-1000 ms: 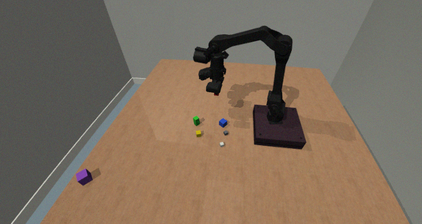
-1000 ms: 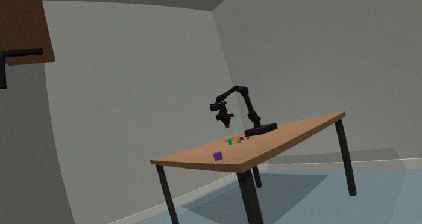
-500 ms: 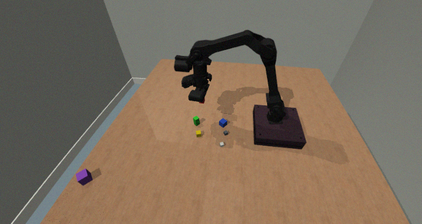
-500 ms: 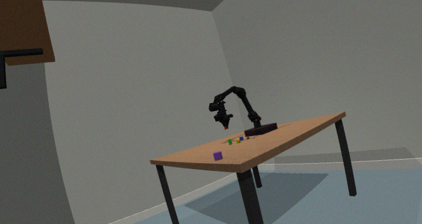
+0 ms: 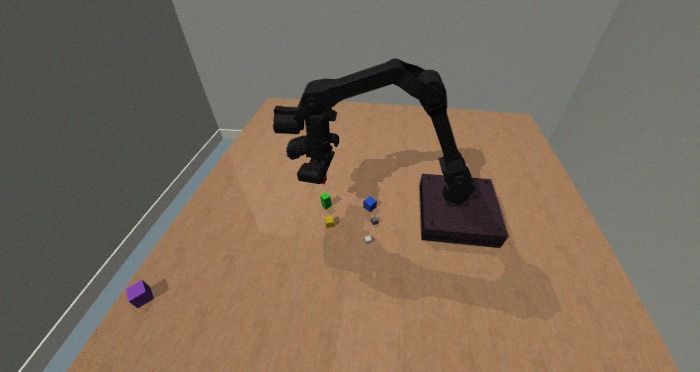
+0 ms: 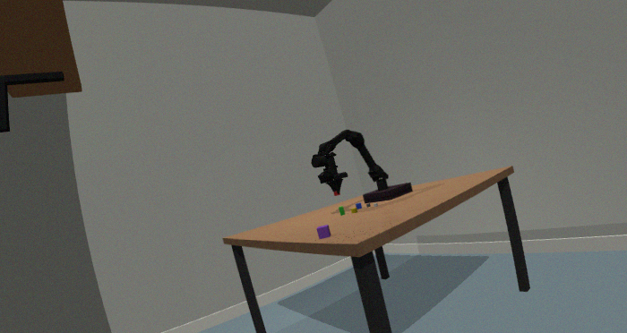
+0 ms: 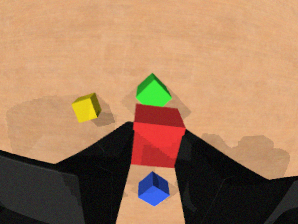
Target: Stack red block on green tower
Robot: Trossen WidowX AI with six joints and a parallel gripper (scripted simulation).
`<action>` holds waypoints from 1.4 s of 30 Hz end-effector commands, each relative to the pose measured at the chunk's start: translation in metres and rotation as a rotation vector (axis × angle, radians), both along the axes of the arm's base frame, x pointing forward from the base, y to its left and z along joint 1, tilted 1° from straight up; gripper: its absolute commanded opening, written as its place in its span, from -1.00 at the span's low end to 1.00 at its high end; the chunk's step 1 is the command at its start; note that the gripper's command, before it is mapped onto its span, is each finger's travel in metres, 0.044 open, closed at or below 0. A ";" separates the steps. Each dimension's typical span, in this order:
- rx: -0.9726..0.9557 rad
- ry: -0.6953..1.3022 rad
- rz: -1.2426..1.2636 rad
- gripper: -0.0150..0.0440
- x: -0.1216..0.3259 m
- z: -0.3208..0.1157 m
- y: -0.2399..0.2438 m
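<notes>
Items on the wooden table (image 5: 450,328), listed left to right as the top view shows them:

- Purple block (image 5: 139,293): near the left edge, well apart from everything else.
- Gripper (image 7: 157,145): raised above the table, pointing down, its fingers pinching the red block (image 7: 157,137) by two opposite sides. The red block hangs in the air, above the green tower and not touching it.
- Green tower (image 5: 325,200): upright on the table, below the gripper.
- Yellow block (image 5: 329,221): just beside the green tower, on its near side.
- Blue block (image 5: 369,203): right of the green tower, apart from it.
- Dark grey block (image 5: 374,220) and white block (image 5: 368,239): small, near the blue block.
- Arm base (image 5: 462,210): dark plate, furthest right.
</notes>
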State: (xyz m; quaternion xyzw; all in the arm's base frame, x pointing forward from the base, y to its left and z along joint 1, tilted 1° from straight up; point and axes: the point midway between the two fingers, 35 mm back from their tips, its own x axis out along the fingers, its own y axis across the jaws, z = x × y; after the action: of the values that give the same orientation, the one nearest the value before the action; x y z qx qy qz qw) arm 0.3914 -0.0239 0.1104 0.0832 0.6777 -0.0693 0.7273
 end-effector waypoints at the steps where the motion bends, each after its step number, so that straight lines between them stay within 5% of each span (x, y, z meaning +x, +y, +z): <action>1: -0.004 0.026 -0.006 -0.49 -0.001 -0.025 -0.003; 16: -0.003 0.026 -0.006 -0.49 0.000 -0.063 -0.003; 42: -0.003 0.026 -0.006 -0.49 0.000 -0.064 -0.003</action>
State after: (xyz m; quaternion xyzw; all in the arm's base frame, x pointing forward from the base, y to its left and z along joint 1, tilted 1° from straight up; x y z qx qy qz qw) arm 0.3920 -0.0266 0.0481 0.0852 0.6858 -0.0722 0.7192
